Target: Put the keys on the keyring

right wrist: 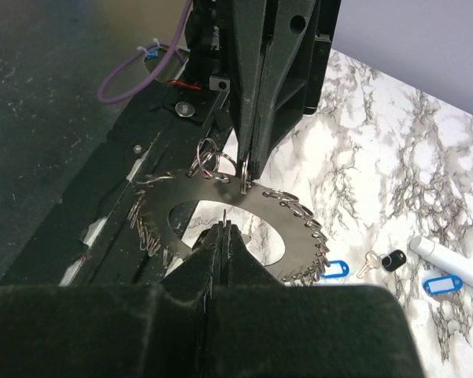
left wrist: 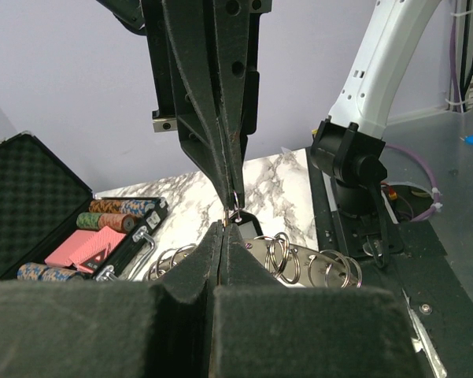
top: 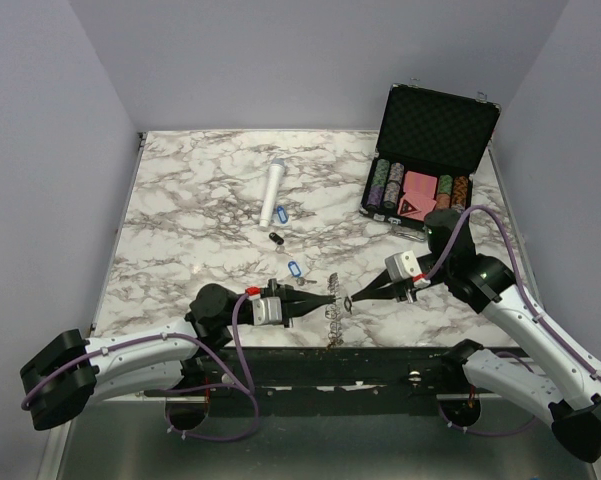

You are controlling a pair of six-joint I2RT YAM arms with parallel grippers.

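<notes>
The keyring [top: 332, 325] is held on edge near the table's front. It is a flat grey toothed plate [right wrist: 208, 193] with split rings round its rim. My left gripper [top: 328, 299] is shut on one split ring at the rim, and it also shows in the right wrist view [right wrist: 245, 172]. My right gripper [top: 356, 298] faces it tip to tip, shut on a thin metal key with a black tag [left wrist: 245, 226]. Its tips [right wrist: 226, 228] sit before the keyring's centre hole. Two blue-tagged keys [top: 295, 271] [top: 282, 213] and a black-tagged key [top: 275, 238] lie on the table.
A white cylinder [top: 273, 193] lies beyond the keys. An open black case [top: 430, 160] with poker chips stands at the back right. The table's front edge and the black base rail [top: 380, 365] are just below the grippers.
</notes>
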